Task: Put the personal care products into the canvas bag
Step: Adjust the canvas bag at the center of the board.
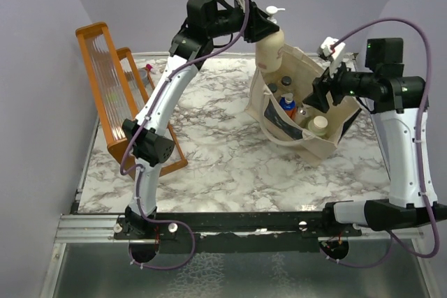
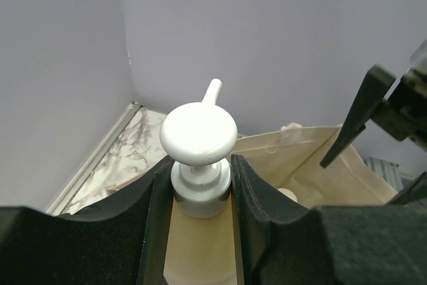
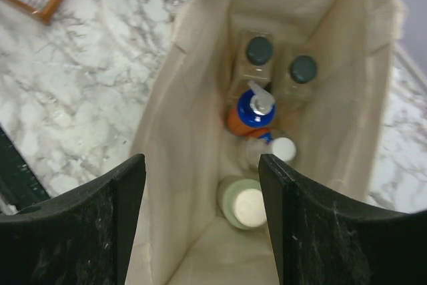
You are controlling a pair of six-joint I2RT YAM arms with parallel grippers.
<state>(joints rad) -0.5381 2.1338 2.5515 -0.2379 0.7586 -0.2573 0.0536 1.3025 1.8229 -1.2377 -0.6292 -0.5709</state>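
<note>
The beige pump bottle (image 2: 198,131) is being gripped at its neck by the left gripper (image 2: 200,195), jaws partly closed, above the canvas bag (image 1: 328,146). The right gripper (image 3: 200,185) is being held open, empty, over the bag's mouth; other bottles (image 3: 252,115) are being contained inside.

Soft, even room light; the wrist views were less crisp.
From overhead the marble table (image 1: 209,165) lay brightly lit, with only faint shadows beside the canvas bag (image 1: 334,136) and the orange rack (image 1: 105,88). In the left wrist view the white head of the beige pump bottle (image 2: 198,135) was sharp with a mild sheen, while the left gripper's fingers (image 2: 150,231) were dark, almost featureless. The right wrist view was soft, and the bottles (image 3: 259,51) deep in the bag were dim and blurred.
</note>
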